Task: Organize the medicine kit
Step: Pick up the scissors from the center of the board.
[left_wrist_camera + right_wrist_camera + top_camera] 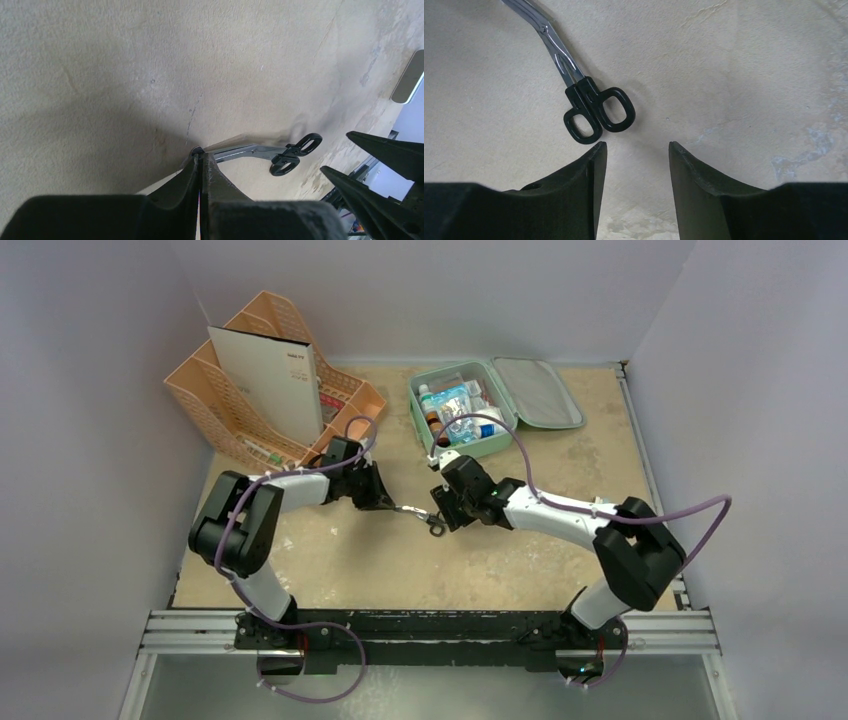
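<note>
The left fingers (216, 176) pinch the blade tip of the scissors (589, 107). Their long axis runs across to the right fingers (585, 172), which stand apart, with the handles just ahead and not yet between them. The open kit (414, 406) sits beyond, far across the desk (500, 575).

Note for your record: mint-green medicine kit (416, 412) with grey-lined lid (536, 392); peach lattice-walled desk organizer (205, 405); bandage scissors (583, 94), black handles, silver blades; mottled beige tabletop (400, 570).
</note>
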You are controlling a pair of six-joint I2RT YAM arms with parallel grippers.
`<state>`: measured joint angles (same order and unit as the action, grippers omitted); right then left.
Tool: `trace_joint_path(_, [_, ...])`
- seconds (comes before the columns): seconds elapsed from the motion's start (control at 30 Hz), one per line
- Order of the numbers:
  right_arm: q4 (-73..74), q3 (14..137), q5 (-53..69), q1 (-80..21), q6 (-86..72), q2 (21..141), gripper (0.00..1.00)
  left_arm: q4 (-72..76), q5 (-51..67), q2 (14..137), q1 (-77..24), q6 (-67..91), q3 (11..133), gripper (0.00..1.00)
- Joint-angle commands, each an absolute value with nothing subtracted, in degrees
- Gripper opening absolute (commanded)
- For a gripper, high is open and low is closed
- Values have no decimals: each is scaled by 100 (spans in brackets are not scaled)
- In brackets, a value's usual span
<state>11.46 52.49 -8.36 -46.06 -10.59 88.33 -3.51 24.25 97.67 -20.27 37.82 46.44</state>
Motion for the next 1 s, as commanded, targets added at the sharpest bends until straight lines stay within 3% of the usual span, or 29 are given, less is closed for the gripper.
trace_joint_path(0.0, [997,5320,-768,-4588,-1318,8924,52,-168,2262,9932,-2021,3547,4816,0])
trace_joint_path(0.3, [785,5348,-704,-4469,-1407,9010,41,-253,2197,10025,-2021,3498,4788,0])
trace_joint_path(0.97, [1047,5877,-719,-4342,-1020,9776,36,-403,2218,10175,-2021,3445,4894,0])
